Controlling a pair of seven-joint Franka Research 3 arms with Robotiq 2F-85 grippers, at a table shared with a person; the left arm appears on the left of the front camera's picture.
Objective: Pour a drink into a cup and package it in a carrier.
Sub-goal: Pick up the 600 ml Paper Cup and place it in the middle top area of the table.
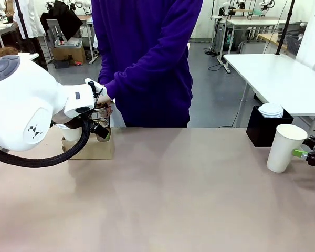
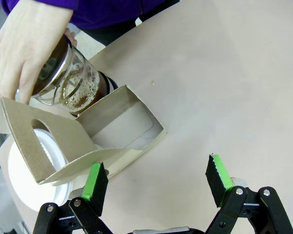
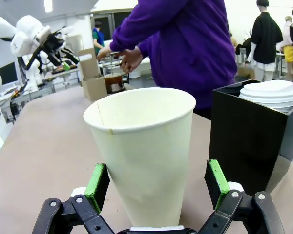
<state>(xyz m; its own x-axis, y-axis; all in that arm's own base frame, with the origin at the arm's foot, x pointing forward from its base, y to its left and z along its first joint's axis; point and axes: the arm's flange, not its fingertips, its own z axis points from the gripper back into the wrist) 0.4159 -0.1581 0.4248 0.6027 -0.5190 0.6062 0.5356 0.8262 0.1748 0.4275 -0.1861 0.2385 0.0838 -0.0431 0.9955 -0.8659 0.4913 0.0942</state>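
Note:
The white paper cup (image 3: 145, 146) stands upright between the fingers of my right gripper (image 3: 156, 187), which is open with a gap on each side. From the front, this cup (image 1: 286, 147) is at the table's right edge, with the right gripper (image 1: 306, 151) beside it. My left gripper (image 2: 156, 183) hangs open just over the brown cardboard carrier (image 2: 105, 139), holding nothing. A person's hand (image 2: 27, 48) grips a glass pot (image 2: 71, 85) of dark brown drink, upright behind the carrier. Another white cup (image 2: 27, 173) sits in the carrier.
A black box (image 1: 262, 128) holding white lids (image 1: 271, 110) stands behind the right-hand cup. The person in a purple top (image 1: 147, 58) stands at the far side, at the carrier (image 1: 92, 148). The tan table (image 1: 173, 194) is bare across its middle.

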